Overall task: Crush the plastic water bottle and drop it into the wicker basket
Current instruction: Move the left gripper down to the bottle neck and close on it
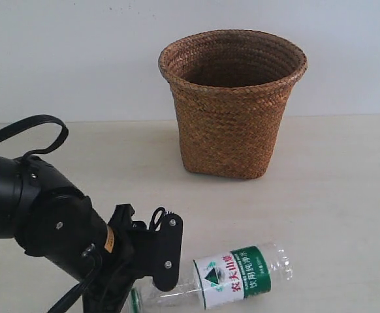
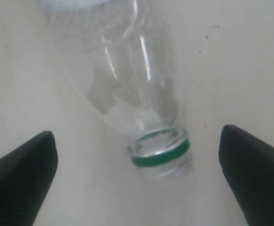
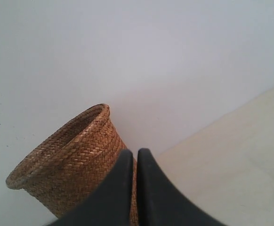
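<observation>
The left gripper (image 2: 137, 135) hangs spread wide, one finger on each side of the bottle's neck and touching neither. That is probably so a squeeze can land on the thin, clear shoulder, which should give more easily than the ribbed body. The plastic bottle (image 1: 237, 276) lies on its side on the pale surface (image 1: 347, 195), uncrushed. In the exterior view its neck with the green ring (image 2: 160, 153) points toward 8 o'clock, under the gripper, and its base toward 2 o'clock. No cap sits on the mouth. The wicker basket (image 1: 232, 98) stands upright at about 12 o'clock from the bottle, well apart, its wide mouth open for the drop. The right gripper (image 3: 136, 162) is pinched closed on nothing (parked, by the look of it), facing the basket.
</observation>
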Controlling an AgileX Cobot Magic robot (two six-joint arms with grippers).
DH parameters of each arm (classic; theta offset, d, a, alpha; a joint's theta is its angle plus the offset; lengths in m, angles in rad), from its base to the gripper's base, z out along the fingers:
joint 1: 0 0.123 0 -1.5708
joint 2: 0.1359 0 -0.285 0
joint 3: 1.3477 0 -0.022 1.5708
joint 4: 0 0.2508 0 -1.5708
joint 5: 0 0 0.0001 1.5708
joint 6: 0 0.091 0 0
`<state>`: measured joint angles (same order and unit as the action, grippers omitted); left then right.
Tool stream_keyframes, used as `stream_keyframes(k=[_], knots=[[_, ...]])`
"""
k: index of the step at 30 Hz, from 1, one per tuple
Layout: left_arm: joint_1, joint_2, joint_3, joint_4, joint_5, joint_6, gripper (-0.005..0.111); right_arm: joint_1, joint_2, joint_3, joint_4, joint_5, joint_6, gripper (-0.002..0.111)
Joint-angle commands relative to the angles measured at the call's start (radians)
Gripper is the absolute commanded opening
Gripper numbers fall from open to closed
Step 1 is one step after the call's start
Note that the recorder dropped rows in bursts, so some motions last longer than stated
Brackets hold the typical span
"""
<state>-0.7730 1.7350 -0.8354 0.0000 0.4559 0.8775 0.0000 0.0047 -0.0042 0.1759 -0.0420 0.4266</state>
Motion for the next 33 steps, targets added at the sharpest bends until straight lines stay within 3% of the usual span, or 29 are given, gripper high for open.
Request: stream_keyframes(k=[1,11,17,25,33], knots=[[-0.005,0.006,-0.002,0.009,-0.064,-0.038,0.086,0.000,-0.005,0.004,-0.002,0.002,-0.016,0.000],[-0.005,0.006,-0.004,-0.035,-0.060,-0.084,0.086,0.000,-0.005,0.004,-0.002,0.002,-0.017,0.000],[-0.006,0.006,-0.060,-0.103,0.099,-0.084,0.086,0.000,-0.005,0.004,-0.002,0.002,-0.017,0.000],[-0.006,0.022,-0.074,-0.362,0.071,0.090,0.086,0.000,-0.005,0.004,-0.002,0.002,-0.021,0.000],[-0.006,0.099,-0.076,-0.441,-0.021,0.157,0.085,0.000,-0.005,0.004,-0.002,0.005,-0.021,0.000]])
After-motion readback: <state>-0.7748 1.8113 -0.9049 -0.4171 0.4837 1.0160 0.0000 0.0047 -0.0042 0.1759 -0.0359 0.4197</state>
